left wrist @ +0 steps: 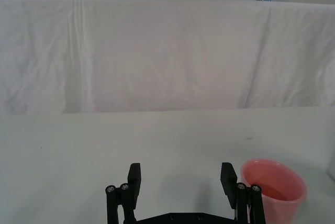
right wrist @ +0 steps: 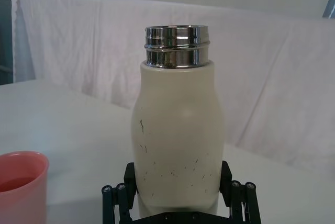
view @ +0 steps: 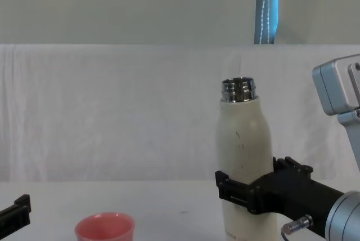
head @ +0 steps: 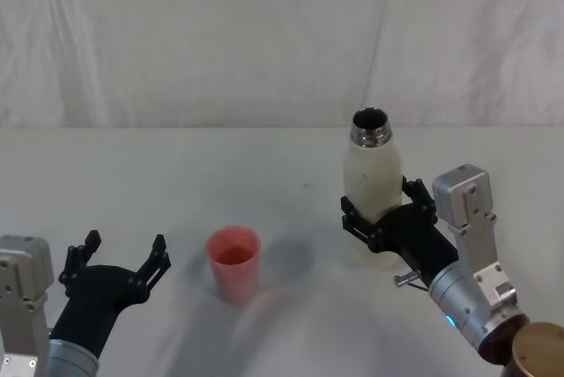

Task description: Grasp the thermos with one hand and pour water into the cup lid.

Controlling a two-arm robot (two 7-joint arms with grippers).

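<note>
**Thermos held upright at right; cup lid standing free at centre-left**

Item 1, the thermos (head: 374,181): tall cream-white matte bottle, rounded shoulders, shiny threaded steel neck, mouth open with no cap on it. Small dark specks mark the lower body in the right wrist view (right wrist: 177,145). It stands upright on the right half of the white tabletop (head: 176,174); whether its base touches the surface or hangs just above cannot be told. The chest view shows it from the side (view: 243,156), neck level and untilted.

Item 2, the right gripper (head: 384,217): black fingers (head: 354,221) closed around the thermos's lower body, one on either side, pressed against the bottle wall. The silver wrist housing sits behind it, toward the robot.

Item 3, the cup lid (head: 233,262): small, squat, salmon-pink round cup, upright on the tabletop, left of the thermos and well apart from it. Its inside looks darker at the bottom; whether that is liquid cannot be told.

Item 4, the left gripper (head: 118,258): low over the tabletop at the left, just beside the cup lid, touching nothing. Fingers (left wrist: 134,181) spread wide with nothing between them; the cup lid (left wrist: 275,191) stands just outside one finger.

Item 5, backdrop: white cloth (head: 264,33) hung behind the tabletop.
</note>
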